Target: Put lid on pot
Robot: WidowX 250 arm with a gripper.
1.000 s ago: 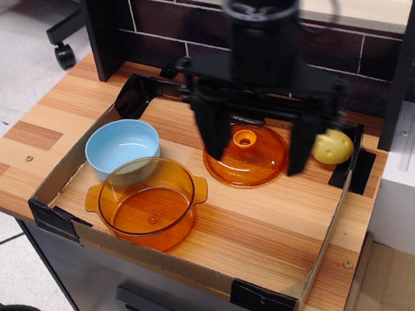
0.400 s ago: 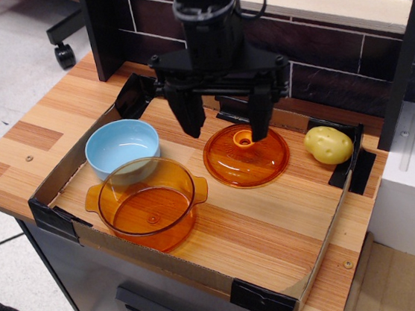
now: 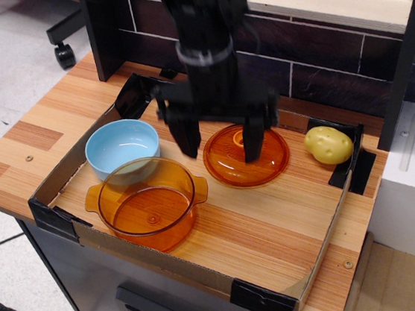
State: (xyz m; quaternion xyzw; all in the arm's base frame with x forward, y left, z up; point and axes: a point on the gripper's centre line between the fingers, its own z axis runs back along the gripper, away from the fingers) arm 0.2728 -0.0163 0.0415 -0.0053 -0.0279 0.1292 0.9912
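Fingers (image 3: pixel 221 145) spread open over the lid (image 3: pixel 246 155) — seemingly not touching; pot (image 3: pixel 148 203) stands apart.

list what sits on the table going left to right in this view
blue bowl → pot → lid, with the open tool over its left part → potato

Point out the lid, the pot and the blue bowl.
lid (image 3: pixel 228 170), the table view, on its domed front left part.
pot (image 3: pixel 150 207), the table view, on its glass bottom.
blue bowl (image 3: pixel 120 147), the table view, on its inside.
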